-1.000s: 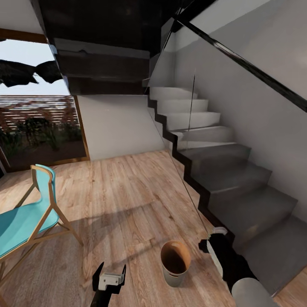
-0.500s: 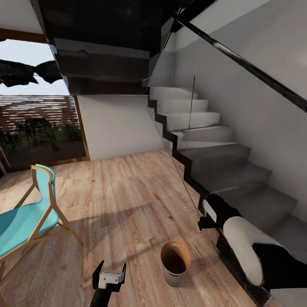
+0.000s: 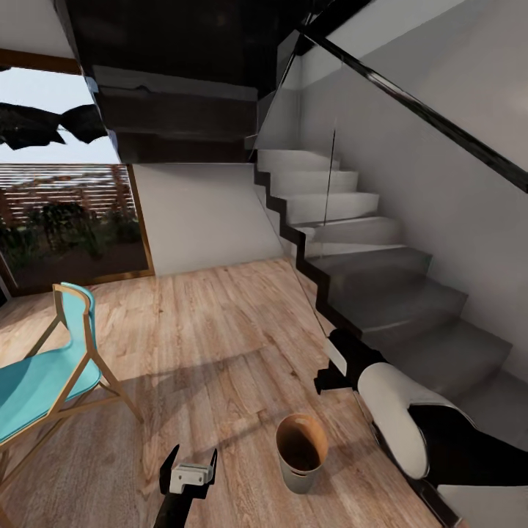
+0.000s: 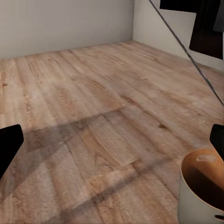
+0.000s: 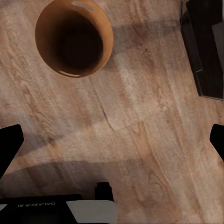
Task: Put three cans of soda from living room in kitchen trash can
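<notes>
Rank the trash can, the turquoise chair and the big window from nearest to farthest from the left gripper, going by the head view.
From the left gripper:
1. Trash can, on the floor just to its right.
2. Turquoise chair, ahead on the left.
3. Window, in the far wall, behind the chair.
</notes>
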You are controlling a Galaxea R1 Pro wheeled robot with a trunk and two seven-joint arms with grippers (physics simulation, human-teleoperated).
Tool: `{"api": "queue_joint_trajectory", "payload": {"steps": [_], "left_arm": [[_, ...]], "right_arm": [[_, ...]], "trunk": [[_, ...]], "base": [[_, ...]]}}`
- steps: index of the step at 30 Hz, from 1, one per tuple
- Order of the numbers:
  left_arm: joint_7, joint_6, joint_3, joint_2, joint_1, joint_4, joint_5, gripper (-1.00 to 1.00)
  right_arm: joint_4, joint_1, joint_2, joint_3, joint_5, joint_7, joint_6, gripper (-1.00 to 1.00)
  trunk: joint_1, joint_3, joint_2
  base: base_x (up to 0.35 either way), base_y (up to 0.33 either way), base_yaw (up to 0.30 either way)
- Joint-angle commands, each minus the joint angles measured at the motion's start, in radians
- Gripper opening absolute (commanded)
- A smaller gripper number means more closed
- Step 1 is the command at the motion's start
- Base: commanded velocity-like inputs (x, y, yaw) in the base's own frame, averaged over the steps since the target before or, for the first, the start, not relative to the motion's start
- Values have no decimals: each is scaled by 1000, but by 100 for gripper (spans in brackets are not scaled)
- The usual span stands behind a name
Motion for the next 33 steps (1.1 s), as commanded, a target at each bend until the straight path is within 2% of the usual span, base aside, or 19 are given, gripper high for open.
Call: {"api": "queue_joint_trajectory", "payload": {"steps": [1,13,33], "left_arm": [[0,0,0,0,0,0,0,100],[1,0,1,1,0,-1,1,100],[3,0,3,-2,0,-1,1,100]], "right_arm": [[0,0,0,-1,1,0,0,100],[1,1,0,-2,2,-2,-15,100],[-3,6,-13,5,9,-3,-38,100]], "trunk": [[0,0,0],[0,0,0],[0,0,0]], "base": [[0,0,0],[29,133,0],[0,6,0]]}}
